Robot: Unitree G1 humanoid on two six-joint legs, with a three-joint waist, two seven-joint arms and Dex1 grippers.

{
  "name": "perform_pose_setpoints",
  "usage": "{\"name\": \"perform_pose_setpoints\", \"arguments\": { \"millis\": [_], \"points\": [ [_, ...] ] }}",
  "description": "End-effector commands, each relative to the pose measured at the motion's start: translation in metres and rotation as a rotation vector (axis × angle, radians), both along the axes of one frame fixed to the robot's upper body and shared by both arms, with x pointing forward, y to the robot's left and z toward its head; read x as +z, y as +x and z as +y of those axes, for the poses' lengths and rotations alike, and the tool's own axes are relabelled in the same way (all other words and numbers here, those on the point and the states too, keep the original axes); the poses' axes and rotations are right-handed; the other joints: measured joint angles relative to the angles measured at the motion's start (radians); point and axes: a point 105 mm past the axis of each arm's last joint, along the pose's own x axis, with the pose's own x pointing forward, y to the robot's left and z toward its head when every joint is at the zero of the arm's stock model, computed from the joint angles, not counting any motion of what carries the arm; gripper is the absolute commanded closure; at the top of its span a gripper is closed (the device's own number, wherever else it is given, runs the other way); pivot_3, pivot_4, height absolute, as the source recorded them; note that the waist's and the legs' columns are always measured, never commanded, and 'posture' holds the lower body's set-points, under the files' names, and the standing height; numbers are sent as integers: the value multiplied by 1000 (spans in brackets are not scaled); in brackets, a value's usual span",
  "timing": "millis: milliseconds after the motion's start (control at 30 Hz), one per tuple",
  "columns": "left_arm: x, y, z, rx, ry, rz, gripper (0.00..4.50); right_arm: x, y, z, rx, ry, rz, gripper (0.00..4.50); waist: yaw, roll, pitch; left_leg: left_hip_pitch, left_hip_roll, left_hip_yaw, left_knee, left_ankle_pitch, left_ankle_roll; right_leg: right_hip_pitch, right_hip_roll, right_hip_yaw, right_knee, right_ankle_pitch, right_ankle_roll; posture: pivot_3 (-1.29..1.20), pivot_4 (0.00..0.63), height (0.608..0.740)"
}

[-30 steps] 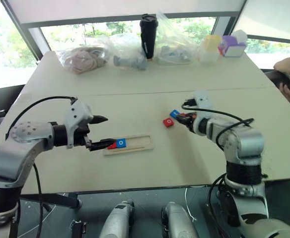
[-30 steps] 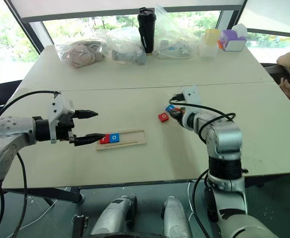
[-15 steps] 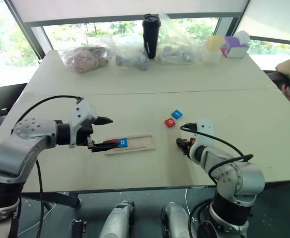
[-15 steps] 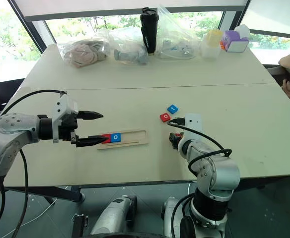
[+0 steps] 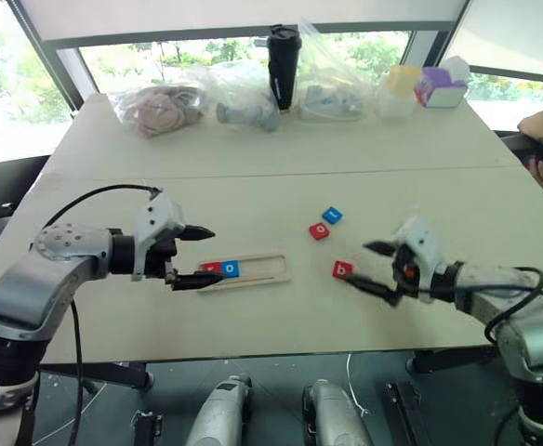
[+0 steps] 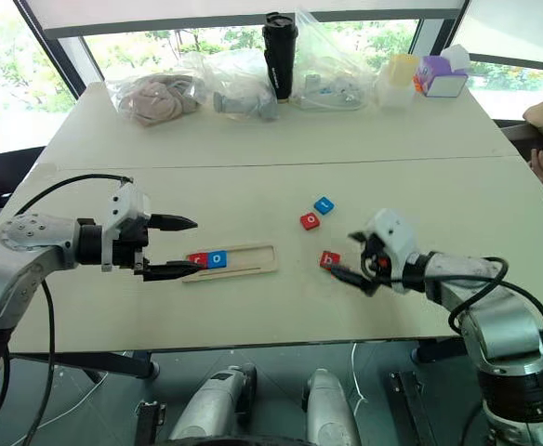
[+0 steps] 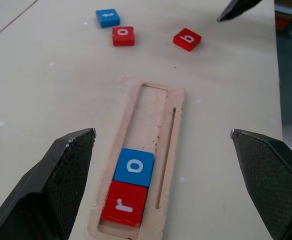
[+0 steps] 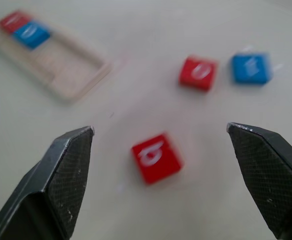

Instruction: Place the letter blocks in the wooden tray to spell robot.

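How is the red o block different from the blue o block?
The small square red o block lies loose on the pale table, beside the blue t block; the small square blue o block sits inside the light wooden tray, touching the red r block. One is red, the other blue. Both are flat and show a white o.

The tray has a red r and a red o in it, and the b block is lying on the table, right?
Not quite: the o in the wooden tray is blue, not red. The left wrist view shows it next to the red r. The b block does lie on the table.
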Motion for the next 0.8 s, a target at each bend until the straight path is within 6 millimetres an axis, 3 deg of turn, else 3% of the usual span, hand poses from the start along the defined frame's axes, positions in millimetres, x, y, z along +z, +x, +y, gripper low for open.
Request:
{"name": "perform_pose_setpoints", "arguments": {
  "millis": [33, 167, 367, 467, 633, 800],
  "points": [
    [9, -4, -5, -51, 27, -43, 0, -4, 9, 2, 108, -53, -61, 81, 1, 0, 0, 0, 0, 0, 1, 0, 0, 0, 0, 0, 0, 0, -3, 0, 150, 740],
    [10, 0, -4, -43, 35, -60, 0, -24, 22, -3, 178, -142, -78, 81, 8, -1, 0, 0, 0, -1, 3, 0, -1, 1, 0, 0, 0, 0, -7, 0, 150, 740],
    [3, -4, 2, -24, 48, -33, 0, -26, 33, -3, 180, -109, -83, 81, 7, -1, 0, 0, 0, -1, 3, 0, 0, 1, 0, 0, -1, 0, -6, 0, 150, 740],
    [0, -3, 8, 2, 51, -28, 0, -22, 34, -2, 176, -72, -82, 825, 8, -1, 0, 0, 0, -1, 2, 0, 0, 0, 0, 0, 0, 0, -6, 0, 150, 740],
    [-2, -5, 14, 37, 47, -23, 0, -18, 33, 0, 185, -49, -72, 3325, 9, -1, 0, 0, 0, -1, 3, 0, -1, 1, 0, 0, 0, 0, -6, 0, 150, 740],
    [-7, -10, 27, 82, 76, -3, 0, 2, 37, 16, 204, 17, -83, 3345, 4, -1, 0, 0, 0, -1, 3, 0, -1, 0, 0, 0, 0, 0, -6, 0, 150, 740]
  ]
}}
